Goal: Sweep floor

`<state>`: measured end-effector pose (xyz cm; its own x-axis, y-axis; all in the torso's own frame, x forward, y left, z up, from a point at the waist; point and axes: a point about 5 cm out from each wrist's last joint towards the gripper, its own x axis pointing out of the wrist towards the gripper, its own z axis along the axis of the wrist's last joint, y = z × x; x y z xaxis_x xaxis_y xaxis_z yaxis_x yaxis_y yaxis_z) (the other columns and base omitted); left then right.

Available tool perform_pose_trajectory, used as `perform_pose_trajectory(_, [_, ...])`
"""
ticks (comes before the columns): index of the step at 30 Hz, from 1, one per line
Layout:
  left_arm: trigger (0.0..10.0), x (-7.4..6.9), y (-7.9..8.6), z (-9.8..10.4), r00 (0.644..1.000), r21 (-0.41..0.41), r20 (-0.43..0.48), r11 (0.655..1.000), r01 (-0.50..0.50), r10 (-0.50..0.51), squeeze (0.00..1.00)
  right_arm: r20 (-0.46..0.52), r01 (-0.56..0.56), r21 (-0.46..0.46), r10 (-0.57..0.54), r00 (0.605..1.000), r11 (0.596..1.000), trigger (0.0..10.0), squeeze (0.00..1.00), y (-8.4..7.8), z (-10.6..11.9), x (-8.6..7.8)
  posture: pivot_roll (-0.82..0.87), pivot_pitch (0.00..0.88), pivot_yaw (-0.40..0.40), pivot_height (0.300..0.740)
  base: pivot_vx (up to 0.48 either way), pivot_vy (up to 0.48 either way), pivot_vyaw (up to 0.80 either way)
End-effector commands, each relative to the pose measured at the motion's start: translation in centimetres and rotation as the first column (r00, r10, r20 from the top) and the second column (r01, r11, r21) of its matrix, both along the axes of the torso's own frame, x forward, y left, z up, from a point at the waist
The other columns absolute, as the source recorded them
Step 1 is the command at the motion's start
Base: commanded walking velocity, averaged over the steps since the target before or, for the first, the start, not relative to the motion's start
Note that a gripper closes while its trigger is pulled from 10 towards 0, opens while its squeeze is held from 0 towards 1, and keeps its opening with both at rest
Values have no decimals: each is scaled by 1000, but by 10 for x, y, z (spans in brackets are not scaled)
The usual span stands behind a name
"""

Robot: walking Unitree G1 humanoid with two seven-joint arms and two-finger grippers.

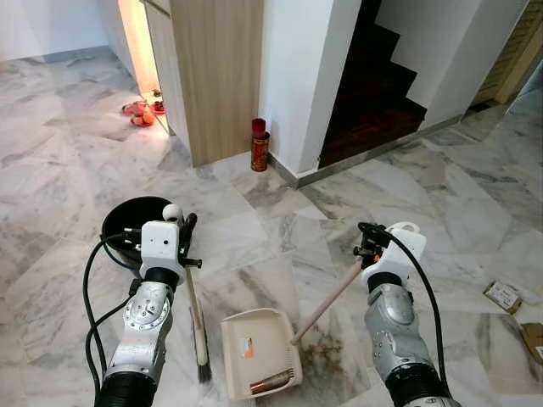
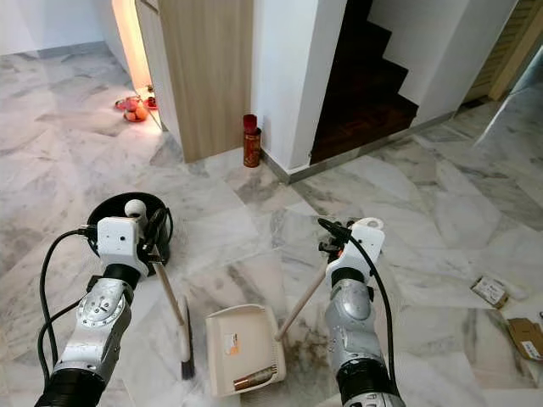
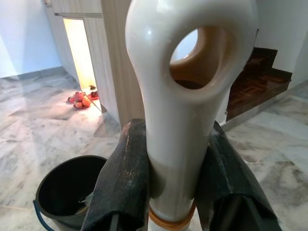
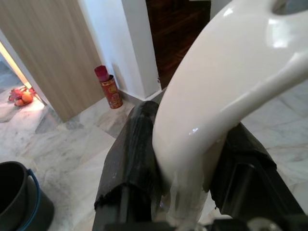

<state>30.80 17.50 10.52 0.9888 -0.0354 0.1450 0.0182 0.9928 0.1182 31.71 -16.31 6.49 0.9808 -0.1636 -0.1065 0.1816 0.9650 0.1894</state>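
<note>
Left gripper (image 3: 171,192) clenched on the white plastic handle of the short broom (image 1: 198,326), both black fingers (image 3: 122,183) pressed against its sides just under the hanging-hole loop; broom shaft runs down from the gripper to dark bristles touching the grey-veined marble floor (image 1: 76,186), just left of the cream plastic dustpan (image 1: 254,349). Right gripper (image 4: 185,180) also clamped, holding the white curved top of the dustpan's long wooden handle (image 1: 327,301); that handle slants down from the gripper to the dustpan's right edge. Dustpan sits flat on the floor between the two silver arms, with a small brown cylindrical piece (image 1: 271,381) lying inside near its front lip and a small orange label on its tray. A brownish smear of dirt (image 1: 327,352) lies on the marble just right of the dustpan. Round black plastic bucket (image 1: 127,225) with blue handle stands behind and left of the dustpan, just beyond the left gripper. Further behind the dustpan, a red cylindrical can (image 1: 260,146) stands at the foot of the white wall corner, beside the light-wood cabinet panel (image 1: 216,76). Dark wooden staircase (image 1: 373,93) well behind and right. Red-orange objects (image 1: 140,112) on the floor in a lit gap left of the cabinet. Flattened cardboard pieces (image 1: 505,297) well right of the dustpan.
</note>
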Motion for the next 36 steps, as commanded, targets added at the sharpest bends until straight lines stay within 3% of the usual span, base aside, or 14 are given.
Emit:
perform_pose_trajectory(1, [10000, 2, -2, 10, 999, 6, 39, 1000, 5, -6, 0, 48, 2, 1, -2, 999, 1000, 10000, 0, 0, 11, 4, 72, 0, -66, 740, 0, 0, 688])
perform_pose_trajectory(7, [10000, 2, -1, 8, 1000, 19, 20, 1000, -7, 6, 0, 44, -3, -1, 3, 999, 1000, 10000, 0, 0, 10, 4, 68, 0, -64, 740, 138, 0, 0])
perform_pose_trajectory(13, [10000, 3, 0, 7, 1000, 23, 14, 1000, -13, 12, 0, 45, -6, -4, 6, 999, 1000, 10000, 0, 0, 10, 4, 68, 0, -65, 740, 329, 0, 777])
perform_pose_trajectory(22, [10000, 3, 0, 6, 1000, 26, 6, 1000, -17, 17, 0, 41, -14, 3, 14, 999, 1000, 10000, 0, 1, 10, 4, 70, 0, -65, 740, 335, 0, 0])
perform_pose_trajectory(36, [10000, 4, 1, 7, 1000, 29, 7, 999, -23, 22, 0, 36, -34, 17, 33, 999, 999, 10000, 0, 5, 9, 5, 75, 0, -67, 740, 335, 0, 544])
